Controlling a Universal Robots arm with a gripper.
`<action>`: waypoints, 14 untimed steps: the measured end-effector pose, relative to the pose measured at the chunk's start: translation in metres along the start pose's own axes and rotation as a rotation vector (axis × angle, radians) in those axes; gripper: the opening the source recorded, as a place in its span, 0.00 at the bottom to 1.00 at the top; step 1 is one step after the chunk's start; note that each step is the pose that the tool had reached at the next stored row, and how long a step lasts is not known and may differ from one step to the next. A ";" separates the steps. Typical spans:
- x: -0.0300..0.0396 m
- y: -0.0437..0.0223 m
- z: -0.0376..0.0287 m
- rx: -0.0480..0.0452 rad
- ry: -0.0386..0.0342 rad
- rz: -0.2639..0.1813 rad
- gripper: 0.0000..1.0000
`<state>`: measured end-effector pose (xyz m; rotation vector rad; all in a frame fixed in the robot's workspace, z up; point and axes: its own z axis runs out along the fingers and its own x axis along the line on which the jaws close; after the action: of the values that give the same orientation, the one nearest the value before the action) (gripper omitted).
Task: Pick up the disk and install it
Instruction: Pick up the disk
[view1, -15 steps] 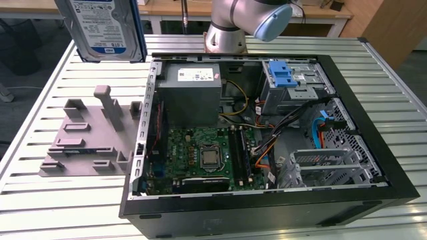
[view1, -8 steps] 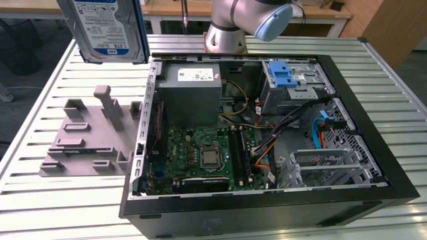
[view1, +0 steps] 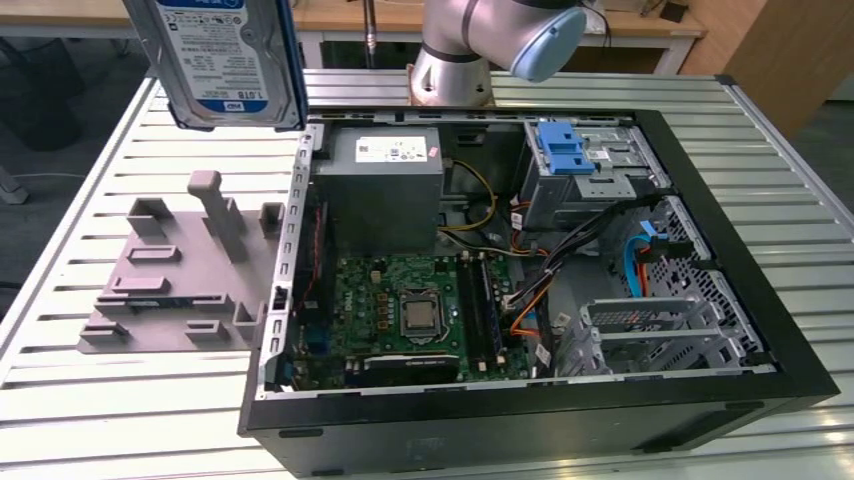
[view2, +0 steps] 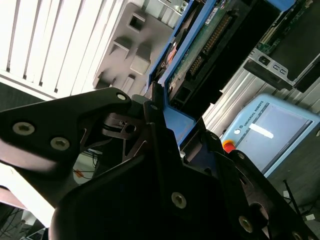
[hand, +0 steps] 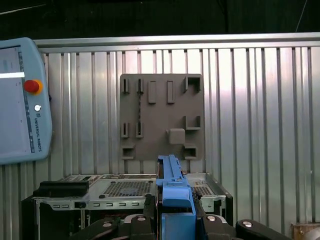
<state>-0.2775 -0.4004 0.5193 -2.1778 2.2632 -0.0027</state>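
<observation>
Gripper (hand: 175, 216) nearest lens in first wrist view, clamped on blue carrier edge of disk (view1: 230, 60). Disk held upright, aloft over slatted table (view1: 134, 400), toward exterior view's left of open computer case (view1: 534, 430). Case holds motherboard (view1: 400, 310), grey power-supply box (view1: 384, 190), blue latch (view1: 563, 150), cables (view1: 587, 235). Grey fixture plate (view1: 174, 290) lies on table just beside case.

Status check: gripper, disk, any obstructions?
Gripper shut on the disk by its blue carrier. Disk held aloft, upright, off the grey fixture plate, not installed. Cables cross the open computer case near the drive cage.
</observation>
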 end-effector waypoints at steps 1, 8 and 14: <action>0.0002 -0.0009 0.0000 -0.0001 0.0001 0.000 0.36; 0.0013 -0.0068 0.0000 0.0000 0.0000 0.000 0.36; 0.0020 -0.0120 0.0000 0.0000 0.0000 0.000 0.36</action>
<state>-0.2655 -0.4029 0.5193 -2.1775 2.2635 -0.0027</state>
